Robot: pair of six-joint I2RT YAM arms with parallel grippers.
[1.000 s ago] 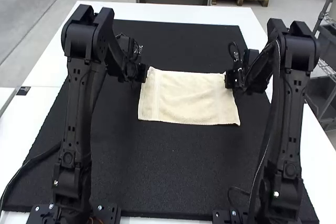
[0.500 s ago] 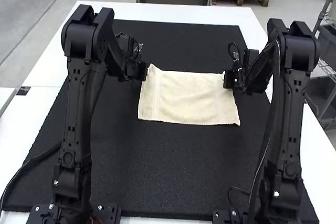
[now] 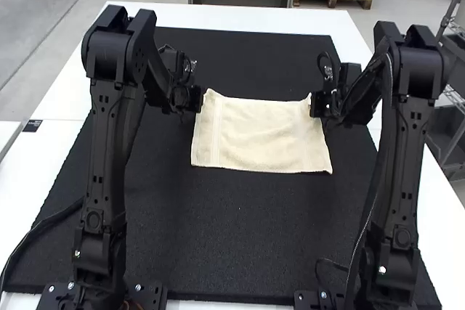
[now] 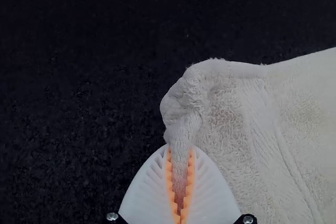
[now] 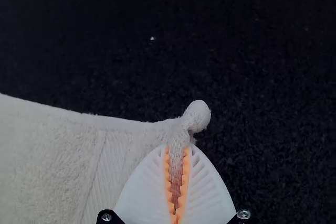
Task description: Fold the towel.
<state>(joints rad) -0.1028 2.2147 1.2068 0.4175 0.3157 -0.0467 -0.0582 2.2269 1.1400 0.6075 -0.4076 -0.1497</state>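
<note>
1. Towel [image 3: 261, 136]: plain cream, with a plain woven band [image 3: 216, 136] of the same cream near its end.
2. Mat [image 3: 232, 237]: black, finely flecked.
3. Table [image 3: 218, 16]: white.
4. Left arm [image 3: 105, 150] and right arm [image 3: 407, 157]: black.
5. Fingers [image 4: 152, 192], left and right alike: white, ribbed with slanting lines.
6. Pads [image 5: 169, 177]: bright orange, with a zigzag edge.
7. Screws [image 4: 112, 216]: silver.

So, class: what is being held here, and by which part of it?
The towel: the left end effector grips its far-left corner, the right end effector its far-right corner.
</note>
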